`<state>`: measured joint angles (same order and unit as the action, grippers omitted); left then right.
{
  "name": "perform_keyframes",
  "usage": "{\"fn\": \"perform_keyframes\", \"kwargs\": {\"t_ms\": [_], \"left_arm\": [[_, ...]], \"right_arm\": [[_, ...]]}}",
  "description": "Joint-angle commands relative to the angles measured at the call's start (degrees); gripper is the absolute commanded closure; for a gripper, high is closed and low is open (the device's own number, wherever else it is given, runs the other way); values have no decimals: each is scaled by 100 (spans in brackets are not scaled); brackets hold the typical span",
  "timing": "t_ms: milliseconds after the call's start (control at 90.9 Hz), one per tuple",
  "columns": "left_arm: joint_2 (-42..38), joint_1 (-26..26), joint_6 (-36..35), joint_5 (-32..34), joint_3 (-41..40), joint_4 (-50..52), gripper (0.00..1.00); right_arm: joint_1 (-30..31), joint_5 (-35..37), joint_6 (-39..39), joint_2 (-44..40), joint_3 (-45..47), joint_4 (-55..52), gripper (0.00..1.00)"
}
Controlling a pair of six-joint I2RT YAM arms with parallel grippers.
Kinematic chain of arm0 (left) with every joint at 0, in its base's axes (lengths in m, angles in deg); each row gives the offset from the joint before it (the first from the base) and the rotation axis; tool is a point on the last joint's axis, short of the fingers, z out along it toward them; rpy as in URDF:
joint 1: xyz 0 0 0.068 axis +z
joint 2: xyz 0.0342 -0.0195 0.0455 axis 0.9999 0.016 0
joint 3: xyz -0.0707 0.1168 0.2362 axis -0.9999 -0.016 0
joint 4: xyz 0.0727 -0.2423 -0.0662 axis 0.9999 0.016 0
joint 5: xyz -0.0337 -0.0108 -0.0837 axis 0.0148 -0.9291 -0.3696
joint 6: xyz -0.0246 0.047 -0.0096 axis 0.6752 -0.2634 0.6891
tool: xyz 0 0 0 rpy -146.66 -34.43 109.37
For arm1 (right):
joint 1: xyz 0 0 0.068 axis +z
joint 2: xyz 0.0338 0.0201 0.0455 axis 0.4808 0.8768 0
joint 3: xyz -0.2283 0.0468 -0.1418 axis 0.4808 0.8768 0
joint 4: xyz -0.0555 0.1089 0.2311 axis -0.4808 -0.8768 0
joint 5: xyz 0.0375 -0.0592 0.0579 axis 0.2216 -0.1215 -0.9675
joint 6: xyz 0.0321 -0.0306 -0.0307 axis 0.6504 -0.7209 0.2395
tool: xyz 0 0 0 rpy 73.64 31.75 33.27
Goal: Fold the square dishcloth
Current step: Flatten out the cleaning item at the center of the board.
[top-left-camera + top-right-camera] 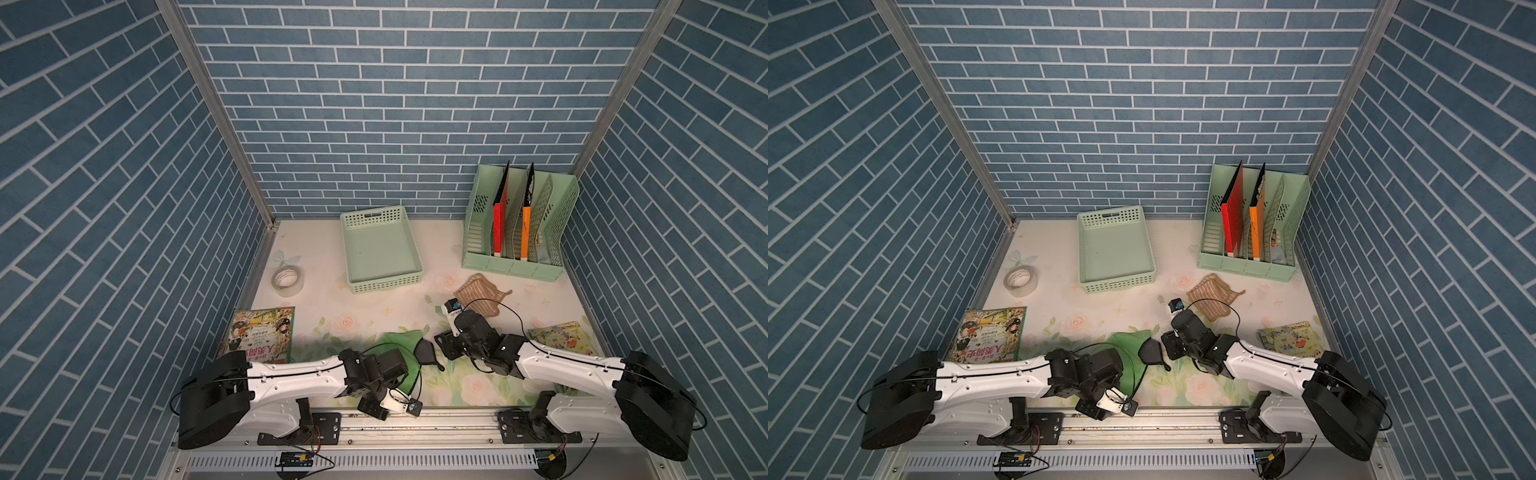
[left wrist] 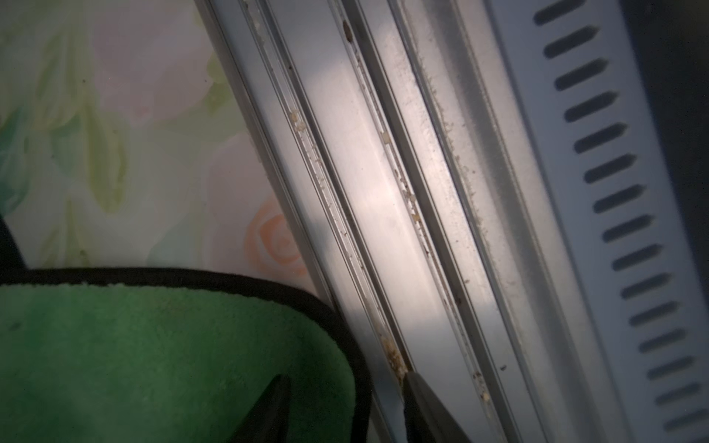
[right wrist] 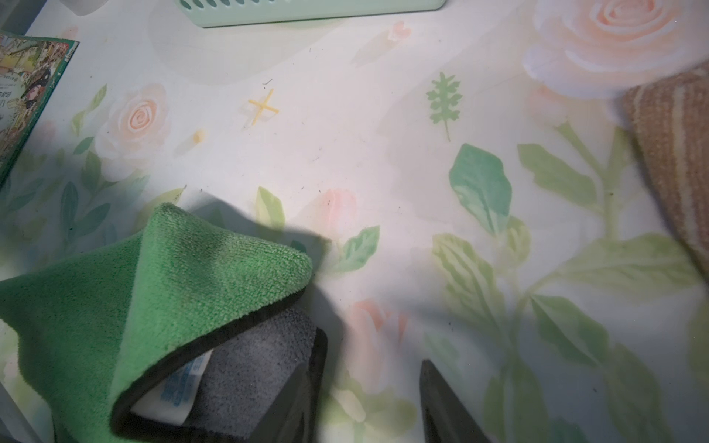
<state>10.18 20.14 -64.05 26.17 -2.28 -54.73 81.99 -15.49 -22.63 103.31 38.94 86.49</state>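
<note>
Dishcloth (image 1: 405, 341): green microfibre square, black-hemmed, grey-backed, rumpled at floral table's (image 1: 374, 316) 6 o'clock edge.
Left gripper (image 2: 345, 379): jaws apart, straddling near hem corner (image 2: 337, 318).
Right gripper (image 3: 364, 368): jaws apart, upturned grey corner (image 3: 261, 356) at its 9 o'clock.

Dishcloth (image 1: 403, 345) front centre, tray (image 1: 386, 284) behind it, file rack (image 1: 511, 268) back right, tape roll (image 1: 291, 289) left.

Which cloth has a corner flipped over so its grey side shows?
The green dishcloth: its black-edged corner is turned up, showing grey underneath. The tan striped cloth, farther back, shows no grey.
</note>
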Motion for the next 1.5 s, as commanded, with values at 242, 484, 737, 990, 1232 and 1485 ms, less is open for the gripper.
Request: {"fn": "perform_keyframes", "kwargs": {"t_ms": [242,484,737,990,1232,1485], "left_arm": [[152,-49,-127,296,-72,-231,87],[-1125,137,-103,713,545,697,98],[-2387,849,-120,483,1013,1408,100],[-2665,1896,-438,467,1103,1446,100],[-2808,2174,-524,608,1169,1492,100],[-2713,2184,-495,714,1203,1513,100]], "right_arm": [[16,-13,83,161,-245,-135,53],[30,-232,-82,49,-235,-144,53],[442,-661,-389,-69,-160,59,47],[770,-793,-643,87,-2,482,37],[871,-1125,-621,196,-20,681,34],[1416,-737,-784,1047,-323,438,35]]}}
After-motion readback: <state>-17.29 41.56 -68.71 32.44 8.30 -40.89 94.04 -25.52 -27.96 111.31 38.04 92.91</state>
